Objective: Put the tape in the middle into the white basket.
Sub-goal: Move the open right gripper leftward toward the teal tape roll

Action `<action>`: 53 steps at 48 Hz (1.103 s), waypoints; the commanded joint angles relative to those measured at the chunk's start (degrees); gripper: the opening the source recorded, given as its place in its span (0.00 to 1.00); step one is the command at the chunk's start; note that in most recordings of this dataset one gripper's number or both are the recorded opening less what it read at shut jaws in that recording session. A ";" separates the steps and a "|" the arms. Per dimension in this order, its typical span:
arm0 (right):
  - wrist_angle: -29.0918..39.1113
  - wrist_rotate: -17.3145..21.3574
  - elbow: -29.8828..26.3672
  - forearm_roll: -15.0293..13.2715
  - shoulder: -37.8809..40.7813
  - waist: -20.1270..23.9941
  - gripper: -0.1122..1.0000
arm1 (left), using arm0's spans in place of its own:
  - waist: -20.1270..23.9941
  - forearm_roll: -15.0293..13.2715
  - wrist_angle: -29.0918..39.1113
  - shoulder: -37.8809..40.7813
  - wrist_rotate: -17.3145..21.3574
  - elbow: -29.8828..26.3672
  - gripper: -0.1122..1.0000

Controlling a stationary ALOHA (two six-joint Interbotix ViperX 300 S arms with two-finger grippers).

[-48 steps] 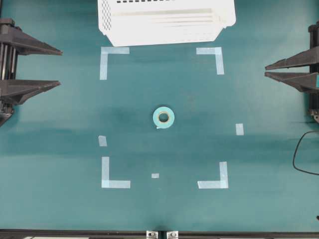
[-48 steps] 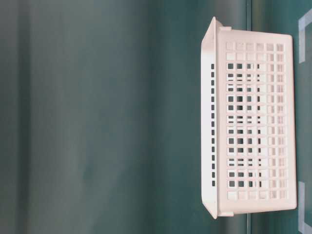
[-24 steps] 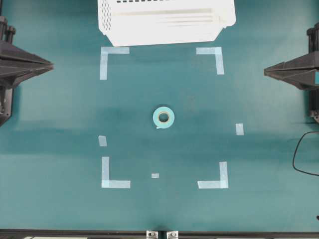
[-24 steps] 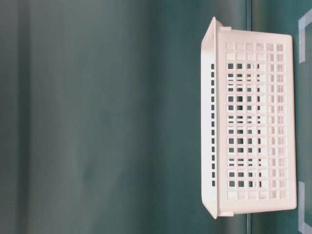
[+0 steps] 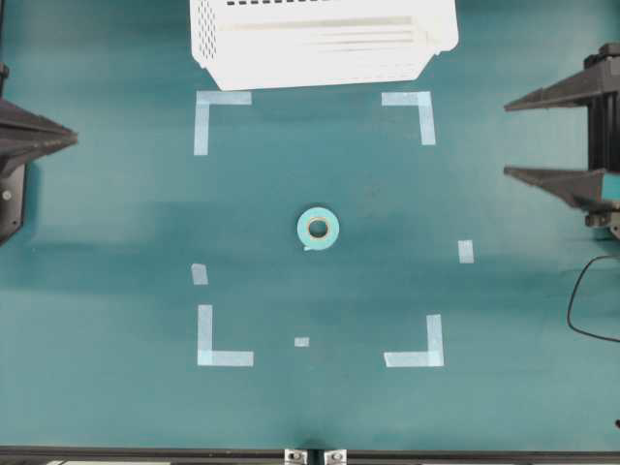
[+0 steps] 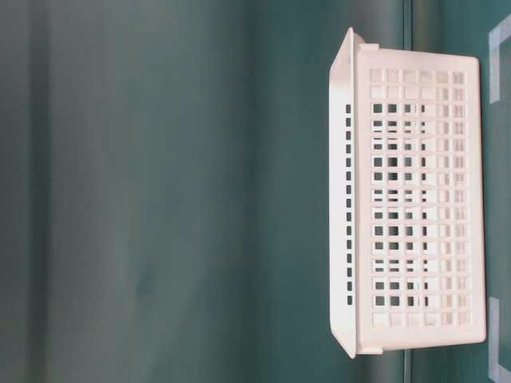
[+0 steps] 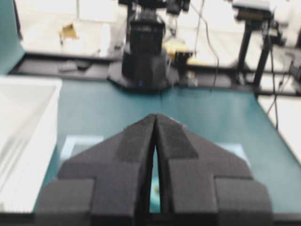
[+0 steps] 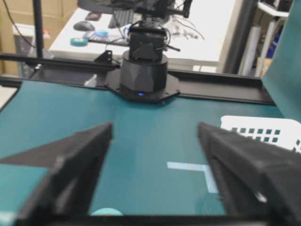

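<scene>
At frame edges — left gripper [image 5: 68, 140] pressed together, right gripper [image 5: 513, 138] spread (arms cropped); tape [image 5: 318, 229] lies untouched.

open table [image 5: 126, 223] all around tape [image 5: 318, 229]

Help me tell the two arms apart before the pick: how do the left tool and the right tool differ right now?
The left tool has its black jaws pressed together into one wedge, while the right tool has its jaws spread wide apart. In the overhead view the left tool sits further back at its table edge than the right tool does at its edge. Both are empty, level with each other and well away from the small light teal tape roll.
</scene>
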 commanded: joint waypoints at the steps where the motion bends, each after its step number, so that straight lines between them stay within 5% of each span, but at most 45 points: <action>1: -0.97 0.00 -1.85 0.09 1.49 -0.18 0.97 | -0.18 0.09 1.23 -0.70 0.18 0.26 0.00; 20: -0.97 0.35 -4.66 1.85 8.00 -0.09 1.00 | -0.18 0.09 13.10 -7.38 0.09 5.54 0.00; 53: -7.12 4.13 -5.89 1.93 19.42 0.09 1.00 | -0.18 0.09 13.71 -7.38 -0.18 8.88 0.00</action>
